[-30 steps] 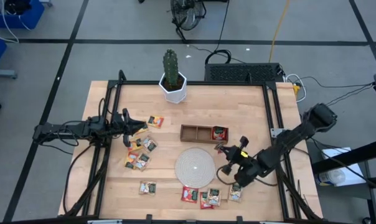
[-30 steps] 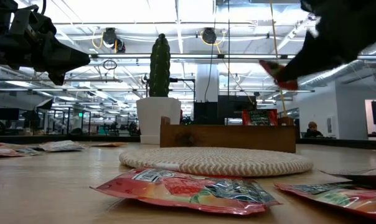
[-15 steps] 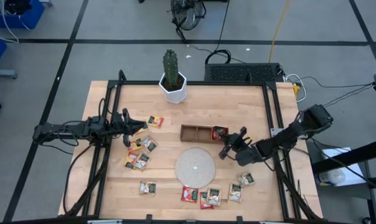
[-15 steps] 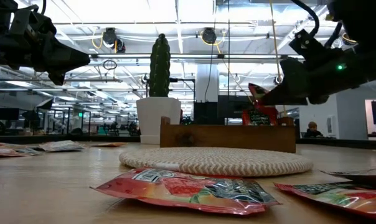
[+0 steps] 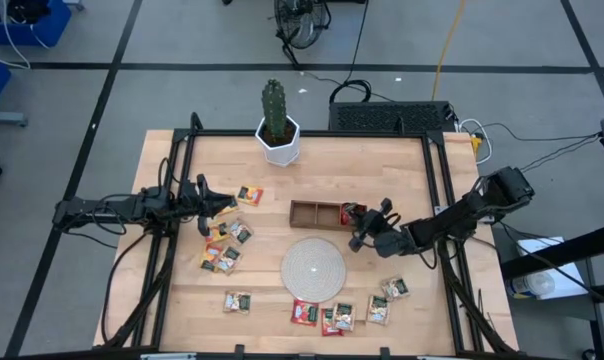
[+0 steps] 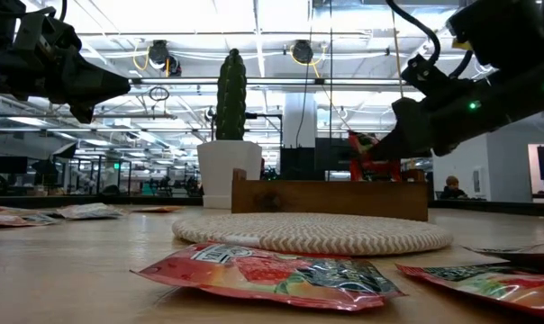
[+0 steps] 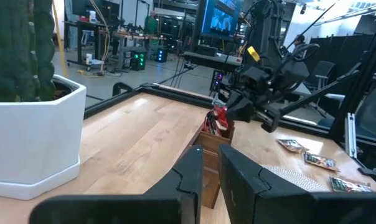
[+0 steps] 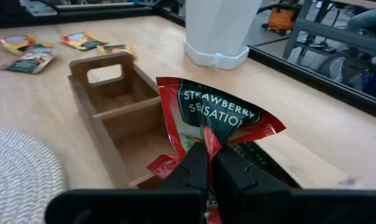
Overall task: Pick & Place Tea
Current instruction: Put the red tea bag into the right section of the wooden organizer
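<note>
The right gripper (image 5: pixel 359 236) is pinching a red tea sachet (image 8: pixel 211 122), fingers clamped on its lower edge, and is holding it up just over the right-hand end of the wooden tray (image 5: pixel 320 214). One red sachet (image 5: pixel 353 211) is already lying in that right compartment; the other two of the tray's three are looking bare. Four sachets (image 5: pixel 343 317) are lying below the round woven disc (image 5: pixel 313 267), with a fifth (image 5: pixel 396 289) just off to their right. On the left, about five are clustering (image 5: pixel 228 243) beside the waiting left gripper (image 5: pixel 220 207), whose fingers are sitting nearly together with nothing between them; one more (image 5: pixel 237 301) is lying alone lower down. A single potted cactus (image 5: pixel 277 124) is standing at the far edge.
</note>
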### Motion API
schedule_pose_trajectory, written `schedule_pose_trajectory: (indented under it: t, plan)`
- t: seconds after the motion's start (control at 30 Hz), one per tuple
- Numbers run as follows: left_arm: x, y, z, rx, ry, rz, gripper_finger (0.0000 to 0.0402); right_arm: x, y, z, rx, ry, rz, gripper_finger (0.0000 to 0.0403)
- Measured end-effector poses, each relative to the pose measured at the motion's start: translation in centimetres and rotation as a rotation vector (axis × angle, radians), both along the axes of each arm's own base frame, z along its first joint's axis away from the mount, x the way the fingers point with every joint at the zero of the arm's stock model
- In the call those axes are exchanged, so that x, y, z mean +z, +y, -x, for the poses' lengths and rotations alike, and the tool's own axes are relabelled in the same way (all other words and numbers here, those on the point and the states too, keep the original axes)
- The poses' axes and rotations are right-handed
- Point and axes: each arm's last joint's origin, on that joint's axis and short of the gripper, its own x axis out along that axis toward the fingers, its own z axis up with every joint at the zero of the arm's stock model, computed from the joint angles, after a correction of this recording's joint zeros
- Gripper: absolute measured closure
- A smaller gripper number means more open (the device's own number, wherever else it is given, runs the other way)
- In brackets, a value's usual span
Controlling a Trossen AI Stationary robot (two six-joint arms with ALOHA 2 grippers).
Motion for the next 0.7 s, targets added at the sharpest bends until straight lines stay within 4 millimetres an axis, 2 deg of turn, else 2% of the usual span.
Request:
schedule_pose_trajectory:
  t: [0.17, 0.5, 0.7]
  plan:
    - [0.0, 0.0, 0.0, 0.0, 0.0, 0.0, 0.035, -0.16, -0.19, -0.07, 0.027, 0.019, -0.023, 0.039]
    - [0.0, 0.0, 0.0, 0.0, 0.0, 0.0, 0.035, -0.12, -0.22, -0.05, 0.013, 0.013, -0.017, 0.03]
    - [0.0, 0.0, 0.0, 0.0, 0.0, 0.0, 0.035, -0.06, -0.3, 0.01, -0.017, 0.019, 0.021, 0.0286]
